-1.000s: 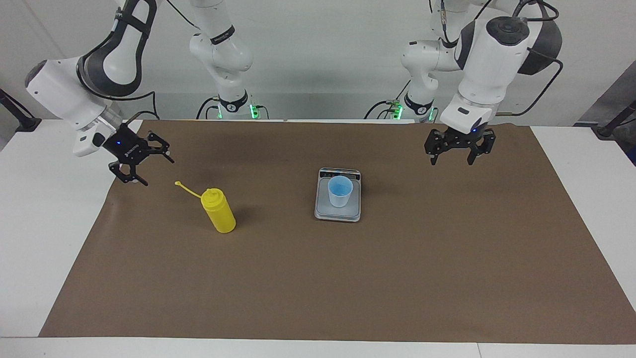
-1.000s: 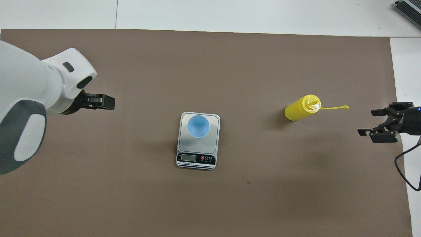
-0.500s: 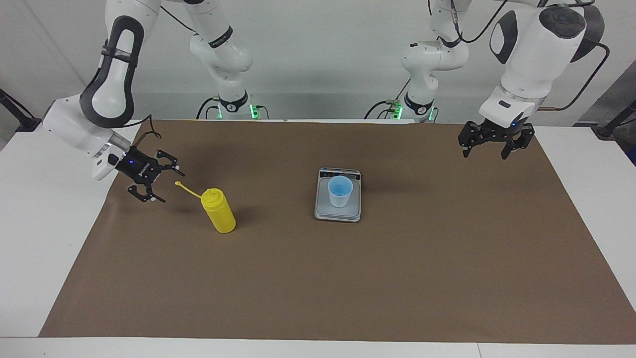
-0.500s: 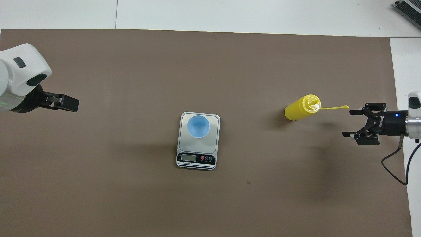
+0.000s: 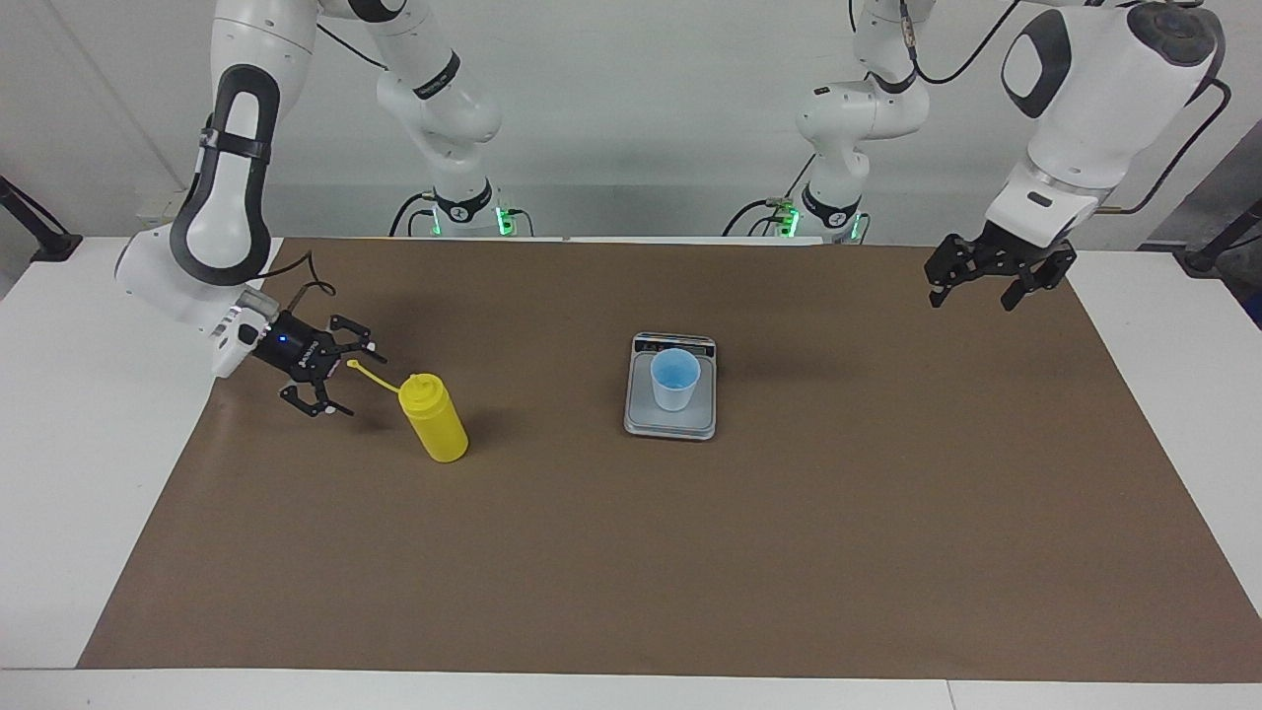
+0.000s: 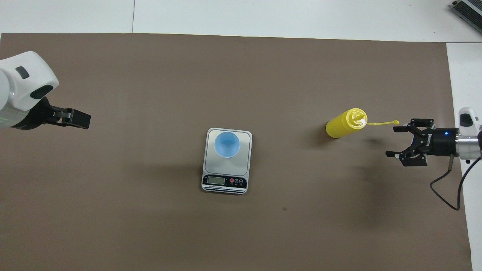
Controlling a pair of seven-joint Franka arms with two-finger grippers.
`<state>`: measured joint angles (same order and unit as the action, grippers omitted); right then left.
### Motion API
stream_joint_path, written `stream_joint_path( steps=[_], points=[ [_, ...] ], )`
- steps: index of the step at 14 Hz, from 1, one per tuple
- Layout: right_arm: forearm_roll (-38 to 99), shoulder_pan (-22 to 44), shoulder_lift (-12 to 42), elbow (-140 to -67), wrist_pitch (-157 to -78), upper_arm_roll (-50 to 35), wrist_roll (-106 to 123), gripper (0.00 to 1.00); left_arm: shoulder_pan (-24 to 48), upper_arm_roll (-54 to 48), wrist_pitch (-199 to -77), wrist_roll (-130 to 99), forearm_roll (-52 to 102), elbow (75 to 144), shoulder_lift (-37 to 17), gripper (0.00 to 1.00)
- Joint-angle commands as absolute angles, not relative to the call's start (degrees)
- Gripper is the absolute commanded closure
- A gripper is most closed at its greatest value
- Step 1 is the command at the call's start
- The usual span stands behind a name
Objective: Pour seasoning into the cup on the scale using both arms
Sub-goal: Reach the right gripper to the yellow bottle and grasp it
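In the facing view, the right gripper (image 5: 334,384) has been brought lower and closer to the yellow seasoning bottle (image 5: 433,418) than it was a second ago. Its fingers are spread wide and nothing is held in them. The bottle is stood just beside the claw, toward the middle of the table, and its thin cap strap (image 5: 373,375) is seen right at the claw's fingertips. Whether the strap is touched cannot be told. The left gripper (image 5: 997,282) has been pulled out and up toward its own end of the brown mat (image 5: 690,552). It is open too, and nothing is held. The cup (image 5: 675,379) is stood on the scale (image 5: 670,419), well apart from both claws, between them.

In the overhead view, the right gripper (image 6: 400,142) is seen open, pointed at the bottle (image 6: 345,123), with the strap end (image 6: 395,121) just by its upper finger. The cup (image 6: 227,143) is sat on the scale (image 6: 226,162). The left gripper (image 6: 77,119) is plainly seen, sticking out past its wrist.

It is judged that the bottle is about to be grabbed. Nothing has been poured yet. The strap could be caught or bumped, and the bottle could be tipped.
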<state>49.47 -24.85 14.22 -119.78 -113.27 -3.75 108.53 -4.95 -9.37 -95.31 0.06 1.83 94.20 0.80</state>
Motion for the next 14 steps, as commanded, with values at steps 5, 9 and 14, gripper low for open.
stream_joint_path(
  steps=[5, 9, 14],
  points=[
    [58.79, -19.44, 16.0, -119.97, -116.98, -4.04, 112.85, 0.0, -5.63, -10.28, -89.47, 0.0, -0.97, 89.21, 0.35, 0.0],
    [61.43, -16.97, 16.35, -120.06, -119.35, -4.04, 113.64, 0.0, -5.1, -10.28, -91.32, -0.09, -0.7, 91.49, 0.97, 0.0],
    [65.48, -14.68, 16.61, -120.06, -122.96, -4.04, 116.81, 0.0, -5.19, -10.28, -90.44, 0.0, -0.79, 92.2, 1.41, 0.0]
  ],
)
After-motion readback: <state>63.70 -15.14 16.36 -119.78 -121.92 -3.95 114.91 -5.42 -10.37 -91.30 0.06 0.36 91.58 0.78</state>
